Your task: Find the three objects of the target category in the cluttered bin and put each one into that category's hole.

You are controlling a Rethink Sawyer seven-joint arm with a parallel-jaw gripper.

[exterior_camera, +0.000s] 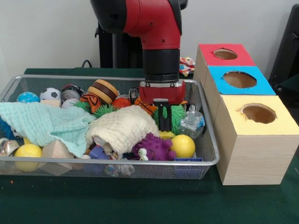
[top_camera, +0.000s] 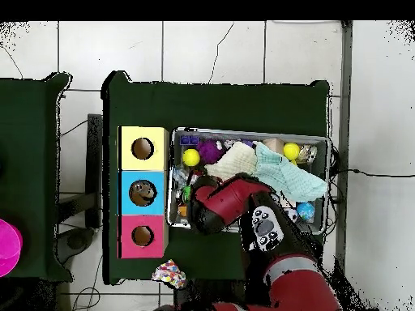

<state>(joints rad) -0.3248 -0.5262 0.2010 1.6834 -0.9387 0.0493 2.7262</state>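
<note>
The gripper [exterior_camera: 163,122] hangs low inside the wire mesh bin [exterior_camera: 211,154], its black fingers [exterior_camera: 163,116] drawn close together and pointing down at a tilt; nothing can be seen between them, though the front view does not settle whether they have closed completely. The task names no category, so the target is a judgement: the balls look the likeliest set, and the nearest is the yellow ball [exterior_camera: 183,145], just below and to the right of the fingertips in the front view, round and so with no long axis to line up on. A small yellow thing sits right under the tips, too hidden to name. Crowding the ball are the purple spiky toy [exterior_camera: 152,148] on its other side, the cream cloth [exterior_camera: 122,128] beyond that, the green spiky ball [exterior_camera: 176,116] behind the fingers, and a crumpled clear plastic piece [exterior_camera: 192,121]. The yellow-topped box [exterior_camera: 258,135] stands just outside the bin wall, nearest the ball.
</note>
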